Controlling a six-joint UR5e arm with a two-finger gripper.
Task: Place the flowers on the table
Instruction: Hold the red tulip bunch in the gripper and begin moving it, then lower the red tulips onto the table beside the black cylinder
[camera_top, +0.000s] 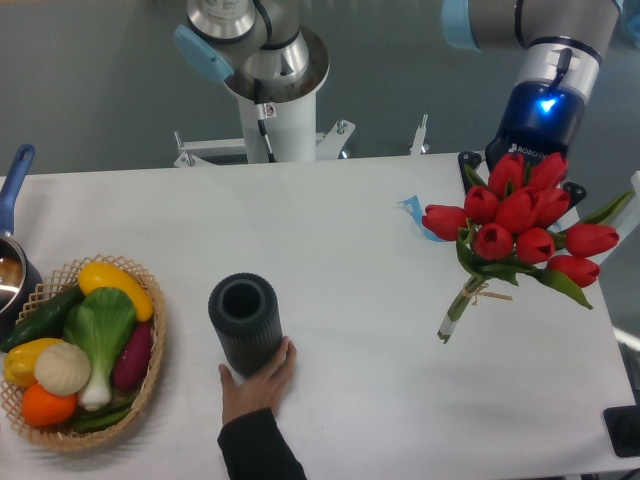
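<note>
Seemingly the flowers (520, 222) hung near the worktop's (350, 300) right edge — stem tips well above the table. The fingers (522, 165) were hidden behind blooms — grip unclear. Laying them down and letting go remained.

One bunch of tulips (520, 225), ten red heads visible. One dark cylinder (246, 322), one wicker basket (150, 375), one hand (258, 380), one pot (10, 270).

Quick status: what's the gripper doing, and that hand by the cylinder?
Gripper: fingers hidden behind the bunch of red tulips with green stems; open or shut cannot be told.
Human hand: resting against the dark ribbed cylinder, steadying its base.
</note>
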